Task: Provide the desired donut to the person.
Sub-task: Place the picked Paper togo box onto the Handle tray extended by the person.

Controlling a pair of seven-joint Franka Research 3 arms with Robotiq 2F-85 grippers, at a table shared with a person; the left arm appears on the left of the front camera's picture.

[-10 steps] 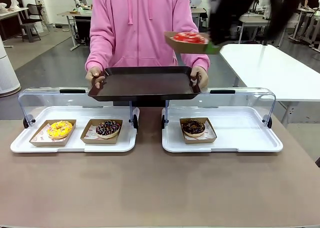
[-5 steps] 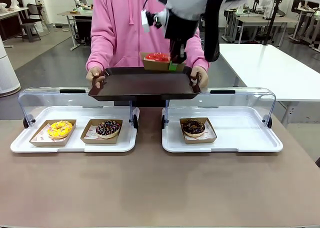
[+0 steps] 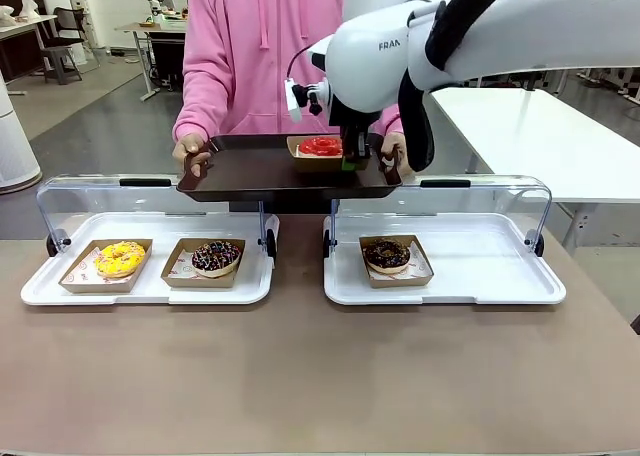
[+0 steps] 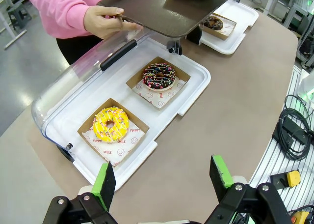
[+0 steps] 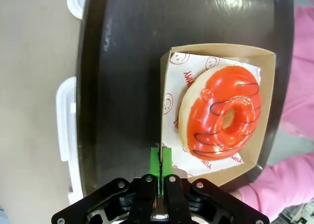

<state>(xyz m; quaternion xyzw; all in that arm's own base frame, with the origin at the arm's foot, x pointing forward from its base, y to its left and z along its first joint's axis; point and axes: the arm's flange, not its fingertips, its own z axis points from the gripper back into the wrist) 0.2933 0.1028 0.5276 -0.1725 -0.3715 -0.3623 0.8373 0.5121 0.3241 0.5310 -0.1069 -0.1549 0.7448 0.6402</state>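
**Delivery nearly done:** you are holding the red donut (image 3: 320, 145) at the person's (image 3: 250, 46) black tray (image 3: 250, 171), upper centre of the front view.
Your right end effector (image 5: 160, 161) is clamping the donut's paper boat (image 5: 262, 76), so the release is what is remaining; your left end effector (image 4: 164, 177) is hanging with its fingers apart.

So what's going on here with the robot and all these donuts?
The right gripper is shut on the edge of a paper box with a red donut, at the dark tray that the person in pink holds out. Whether the box rests on it yet, I cannot tell. The left gripper hangs open and empty. A yellow donut and two chocolate donuts sit in white cases.
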